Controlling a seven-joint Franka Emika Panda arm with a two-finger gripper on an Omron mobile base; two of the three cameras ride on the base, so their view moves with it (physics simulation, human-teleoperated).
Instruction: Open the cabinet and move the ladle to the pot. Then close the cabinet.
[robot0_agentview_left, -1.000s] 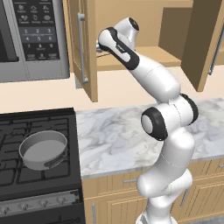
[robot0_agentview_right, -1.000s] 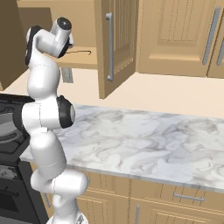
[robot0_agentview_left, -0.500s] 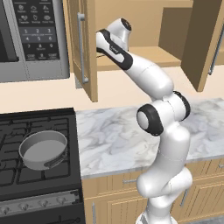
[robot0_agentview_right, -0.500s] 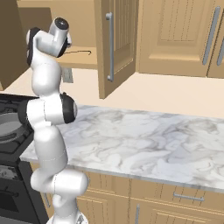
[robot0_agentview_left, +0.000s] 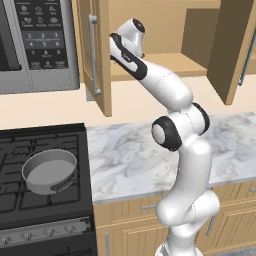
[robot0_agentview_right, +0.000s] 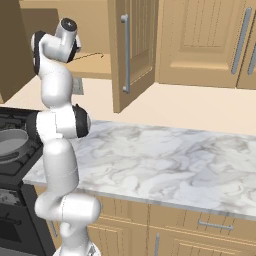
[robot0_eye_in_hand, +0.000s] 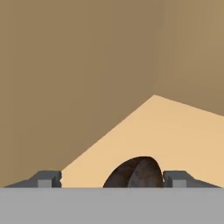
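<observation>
With the cabinet (robot0_agentview_left: 150, 30) open, the gripper (robot0_eye_in_hand: 113, 180) is inside it with its fingertips (robot0_eye_in_hand: 47, 178) standing apart on either side of the ladle (robot0_eye_in_hand: 133, 173), whose brown bowl lies on the shelf between them while its thin handle trails to the right in the right base view. The grasp should close squarely on the bowl, though whether the tips sit low enough I cannot tell. A straight lift should clear the door before swinging to the pot (robot0_agentview_left: 49, 171) on the stove (robot0_agentview_left: 30, 145).
</observation>
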